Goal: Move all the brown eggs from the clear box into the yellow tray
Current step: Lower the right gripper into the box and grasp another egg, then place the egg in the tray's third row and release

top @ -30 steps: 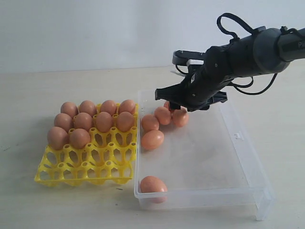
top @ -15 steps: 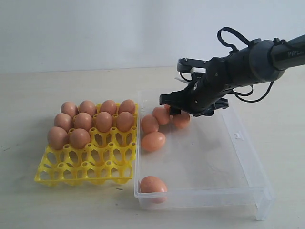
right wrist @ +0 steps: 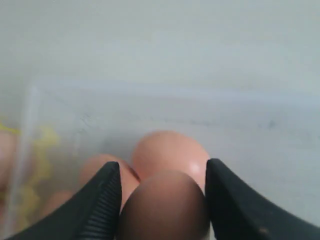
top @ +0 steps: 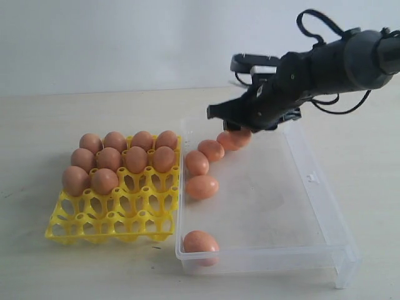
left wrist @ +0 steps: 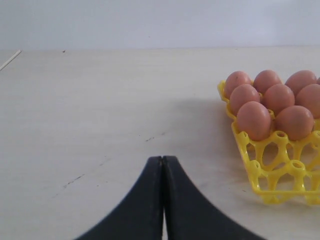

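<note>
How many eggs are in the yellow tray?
10 eggs. Four fill the back row of the tray, four fill the next row, and two sit at the left end of the third row. None look hidden.

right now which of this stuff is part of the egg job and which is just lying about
Part of the job:
- loose eggs in the clear box
- yellow tray, ten seated eggs
- right pincer, closed on one egg

Just there:
- left pincer, shut, beside the tray
- table
</note>
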